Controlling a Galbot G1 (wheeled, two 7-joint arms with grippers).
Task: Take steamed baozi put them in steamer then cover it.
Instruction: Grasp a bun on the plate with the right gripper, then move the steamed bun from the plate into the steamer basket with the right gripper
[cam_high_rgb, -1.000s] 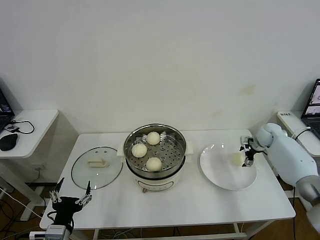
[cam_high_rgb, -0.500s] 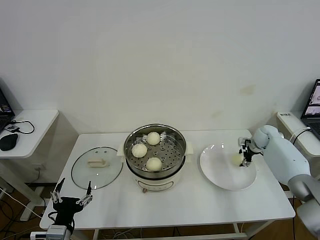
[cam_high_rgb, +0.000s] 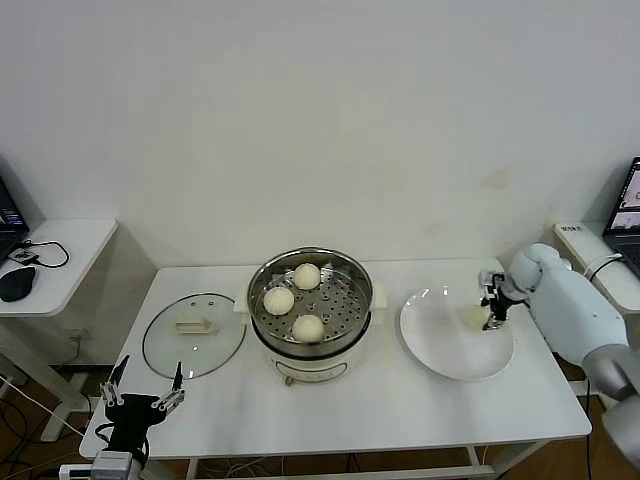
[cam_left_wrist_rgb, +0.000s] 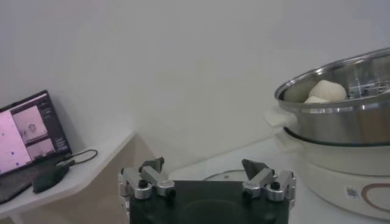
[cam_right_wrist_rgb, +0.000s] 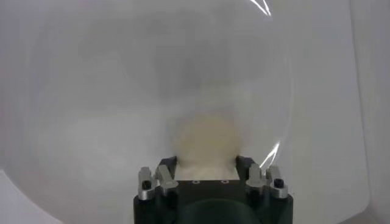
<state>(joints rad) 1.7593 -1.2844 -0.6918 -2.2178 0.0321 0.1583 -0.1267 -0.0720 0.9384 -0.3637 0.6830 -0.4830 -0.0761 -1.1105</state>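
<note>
Right gripper sits over the white plate, fingers closed against the last baozi. Three baozi rest in the steamer. Left gripper hangs wide at the table's front corner.

White surface carries a glass lid, cream handle up, at its left, and a white plate at its right. Side desk far left: black mouse, cable, laptop open.

A white table carries a glass lid, the steamer and a white plate
</note>
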